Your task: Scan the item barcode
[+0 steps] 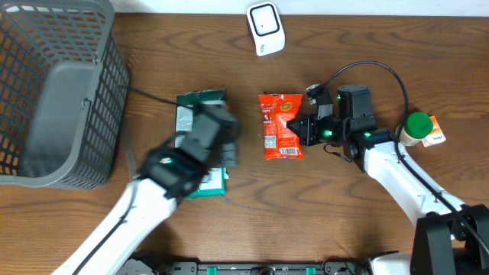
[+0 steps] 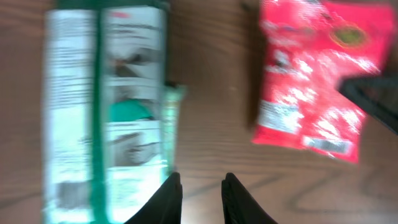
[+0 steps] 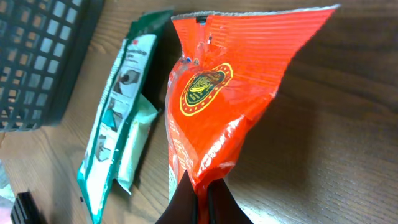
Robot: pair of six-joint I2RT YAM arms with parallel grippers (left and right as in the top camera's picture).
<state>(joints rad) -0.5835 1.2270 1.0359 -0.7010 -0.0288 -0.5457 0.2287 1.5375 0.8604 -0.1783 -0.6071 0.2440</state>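
**Right jaws pinched on red pouch, mid-desk; left arm over green pack**

Red snack pouch (image 1: 282, 126) lies flat about the middle of the desk (image 1: 367, 53), long axis running from far edge to near edge. Yellow-green round emblem toward its far end, pale label patch toward its near end; print too blurred to read in the left wrist view.

Right gripper (image 1: 308, 130) is at the pouch's right edge. In the right wrist view the two dark fingers (image 3: 186, 205) are pressed together with the foil rim of the pouch (image 3: 230, 99) caught between them. No gap shows between the jaws.

Left gripper (image 2: 200, 186) is motion-blurred in both overhead and wrist views. Its jaws stand narrowly parted, bare wood visible between the tips, nothing in them. They hover over the strip of desk between the two packets, just beside the near right corner of the green-and-white pack (image 2: 106, 106). From above, the left arm covers much of that pack (image 1: 200, 101), which lies left of the pouch and parallel to it, the two apart.

Grey mesh basket (image 1: 53, 92) fills the far left corner. White scanner-like unit (image 1: 265, 29) sits at the far edge, beyond the pouch. Green-capped bottle (image 1: 418, 126) stands toward the right edge, an orange packet (image 1: 436, 134) touching or just behind it.
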